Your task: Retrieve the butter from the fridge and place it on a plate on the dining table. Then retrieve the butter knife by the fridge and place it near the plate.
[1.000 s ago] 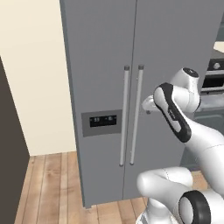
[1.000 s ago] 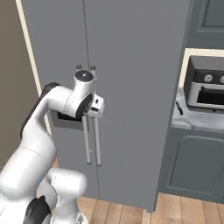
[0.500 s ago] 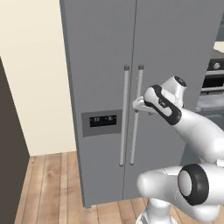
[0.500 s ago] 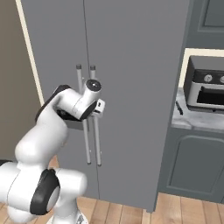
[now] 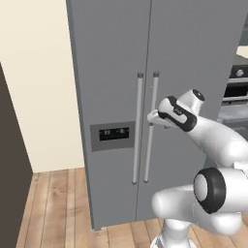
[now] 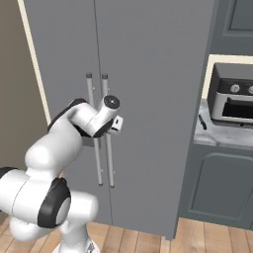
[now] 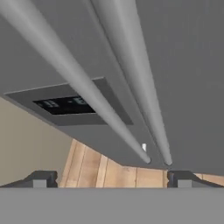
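The task is judged to be at its very beginning. The tall grey two-door fridge (image 5: 145, 97) is seen with both doors shut, so nothing has been retrieved from it. The butter is taken to be inside, behind the closed doors, and cannot be confirmed. Left to do: a door is to be opened, the butter carried to a plate on the dining table, and the knife fetched afterwards.

The white arm's two-finger pincer (image 5: 154, 117) is held up against the pair of long vertical bar handles, close to the right-hand grey bar handle (image 5: 150, 127). In the hand view its two dark fingertips (image 7: 41, 179) are seen spread wide, with the two handles running between them and nothing pinched. Whether a fingertip touches a handle cannot be told.

The handles have their long axis upright, running from just above the dark dispenser panel (image 5: 112, 135) down towards the wooden floor (image 5: 58, 208); in the hand view they appear slanted only because the camera is tilted.

A small slim dark knife (image 6: 202, 121) is seen lying on the marble bench (image 6: 222, 136) just beside the fridge, to the left of a grey countertop oven (image 6: 232, 96). Its long axis runs roughly from the bench's back towards its front edge; which end is the blade cannot be told.
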Tool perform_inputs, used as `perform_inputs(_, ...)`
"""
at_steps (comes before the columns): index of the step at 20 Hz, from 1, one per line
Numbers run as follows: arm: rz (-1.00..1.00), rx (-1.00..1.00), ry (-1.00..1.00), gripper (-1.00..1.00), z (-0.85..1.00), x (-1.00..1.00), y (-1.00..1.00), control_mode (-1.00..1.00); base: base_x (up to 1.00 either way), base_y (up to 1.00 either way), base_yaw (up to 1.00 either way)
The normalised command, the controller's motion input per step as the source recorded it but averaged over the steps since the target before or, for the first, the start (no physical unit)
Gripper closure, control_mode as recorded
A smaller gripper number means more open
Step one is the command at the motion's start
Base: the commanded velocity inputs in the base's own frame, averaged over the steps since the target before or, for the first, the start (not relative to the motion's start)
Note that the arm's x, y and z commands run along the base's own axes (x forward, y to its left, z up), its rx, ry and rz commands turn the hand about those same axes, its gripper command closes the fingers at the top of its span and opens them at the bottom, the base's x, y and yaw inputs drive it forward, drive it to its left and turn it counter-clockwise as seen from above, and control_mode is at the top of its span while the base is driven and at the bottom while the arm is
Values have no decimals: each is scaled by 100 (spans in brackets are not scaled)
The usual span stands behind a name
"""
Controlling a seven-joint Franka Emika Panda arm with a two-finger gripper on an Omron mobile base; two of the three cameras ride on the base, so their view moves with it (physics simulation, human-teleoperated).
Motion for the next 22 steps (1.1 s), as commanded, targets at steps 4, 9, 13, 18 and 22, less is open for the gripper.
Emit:
perform_inputs(4,0,1,-5,-100,-19,41,-12,-100,0,0,0)
perform_inputs(9,0,0,-4,-100,-36,60,0,-100,0,0,0)
perform_inputs(13,0,0,-6,-100,-42,49,0,-100,0,0,0)
perform_inputs(18,0,0,-7,-100,-39,54,0,-100,0,0,0)
perform_inputs(22,0,1,-5,-100,-20,63,0,-100,0,0,0)
